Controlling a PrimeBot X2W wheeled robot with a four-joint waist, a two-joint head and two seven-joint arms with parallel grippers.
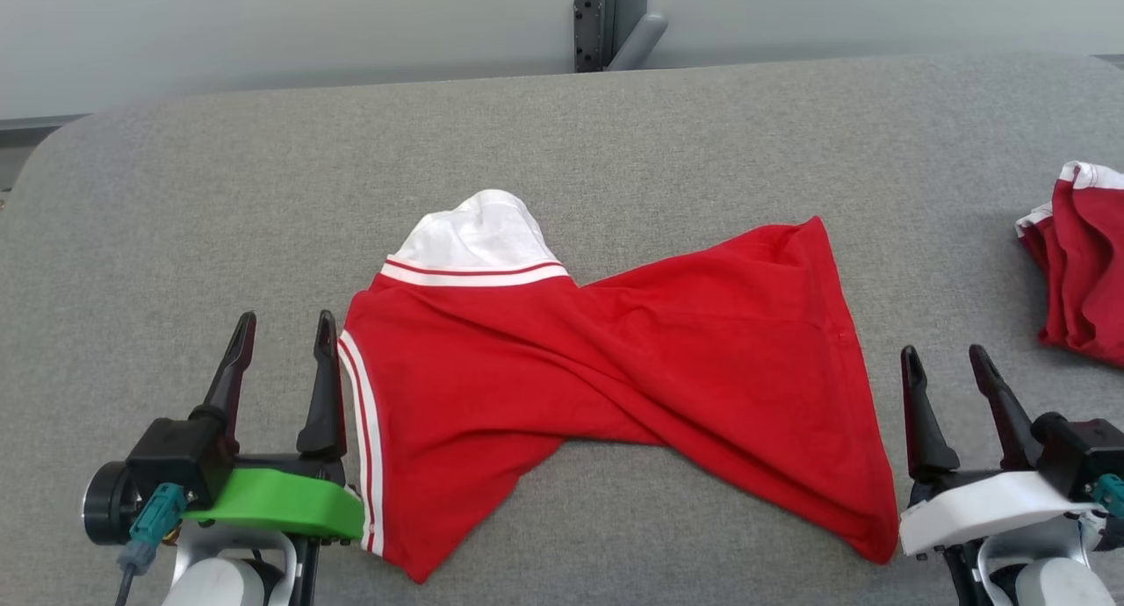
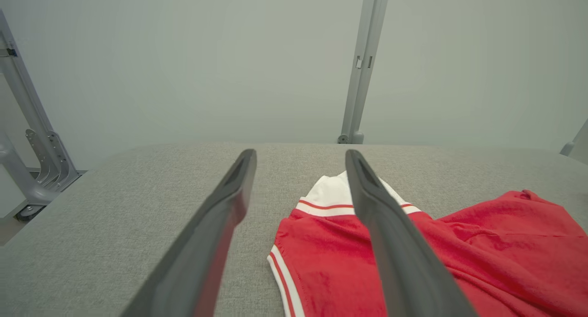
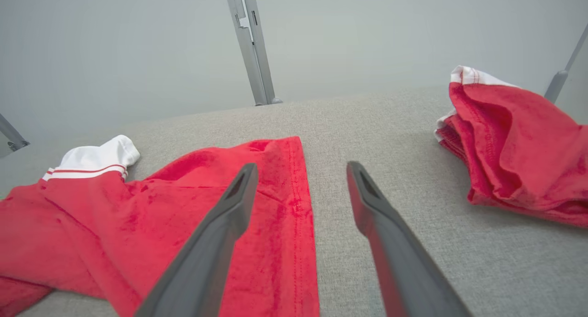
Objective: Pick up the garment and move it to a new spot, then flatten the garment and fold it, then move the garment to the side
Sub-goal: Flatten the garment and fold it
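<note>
The left gripper (image 1: 287, 318) sits at the near left of the table (image 1: 263, 193), its fingers spread apart with nothing between them, close by the garment's striped left edge. The right gripper (image 1: 943, 353) also has its fingers apart and empty, just off the garment's right hem.

The garment (image 1: 615, 351), red with white trim, lies in the middle of the grey table, between the two grippers. It is twisted at its middle. The left part shows a white band with a red stripe at the far side and white stripes down its left edge. The right part fans out to a straight hem. It may be a pair of shorts, though the twist makes that hard to tell.

A second red-and-white cloth (image 1: 1084, 263) lies crumpled at the table's right edge, well apart. A grey post (image 1: 610, 22) stands behind the table against a pale wall.
</note>
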